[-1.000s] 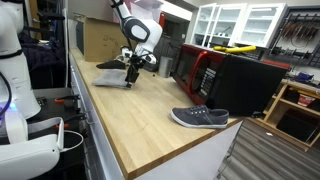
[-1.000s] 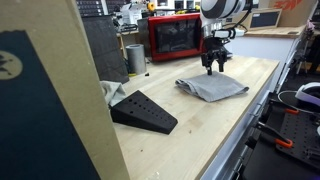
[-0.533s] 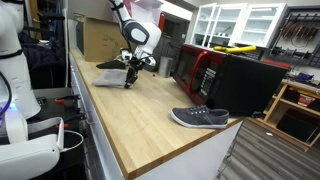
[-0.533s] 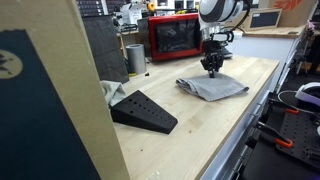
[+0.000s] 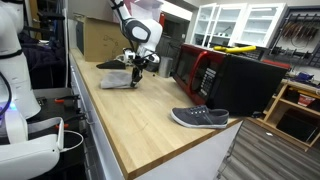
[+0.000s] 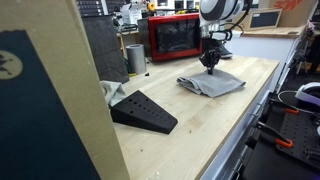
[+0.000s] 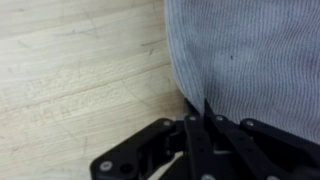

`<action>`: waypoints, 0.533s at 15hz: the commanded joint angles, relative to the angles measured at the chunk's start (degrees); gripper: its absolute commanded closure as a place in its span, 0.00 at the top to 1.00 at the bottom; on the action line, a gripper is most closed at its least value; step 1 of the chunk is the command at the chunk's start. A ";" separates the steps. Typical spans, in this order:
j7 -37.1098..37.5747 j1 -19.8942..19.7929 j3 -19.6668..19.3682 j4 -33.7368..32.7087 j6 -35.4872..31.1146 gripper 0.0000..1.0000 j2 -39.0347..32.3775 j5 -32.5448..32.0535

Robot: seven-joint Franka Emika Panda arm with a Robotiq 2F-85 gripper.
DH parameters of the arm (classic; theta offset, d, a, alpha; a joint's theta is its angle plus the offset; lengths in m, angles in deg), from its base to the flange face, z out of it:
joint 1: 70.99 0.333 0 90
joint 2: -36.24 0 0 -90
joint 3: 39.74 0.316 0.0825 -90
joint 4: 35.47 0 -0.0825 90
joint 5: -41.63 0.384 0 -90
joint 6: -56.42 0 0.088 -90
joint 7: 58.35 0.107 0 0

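1. The end effector is clenched on the edge of a grey cloth. The wrist view shows its fingers pressed together with a fold of fabric pinched between them, a detail too small to make out in either exterior view.
2. The cloth lies rumpled on the wooden table. Both exterior views show the arm coming down onto it from above.
3. An exterior view adds a grey shoe, on the table well apart from the cloth.
4. An exterior view from another angle shows a black wedge near the cloth, with a metal cup and a red microwave beyond the cloth.
5. The wrist view takes in just cloth, wood grain beside the cloth, and the end effector's black links.
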 commanded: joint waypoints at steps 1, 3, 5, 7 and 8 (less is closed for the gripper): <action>0.44 -0.71 -1.27 -1.36 -2.39 0.02 0.64 -3.03; 0.86 -1.14 -1.88 -2.40 -3.65 0.02 0.17 -4.18; 1.25 -1.41 -2.37 -3.15 -4.69 0.02 -0.07 -4.75; 2.08 -1.64 -2.71 -3.30 -5.71 0.02 0.02 -4.85; 2.55 -1.73 -2.86 -3.05 -6.27 0.02 0.25 -4.70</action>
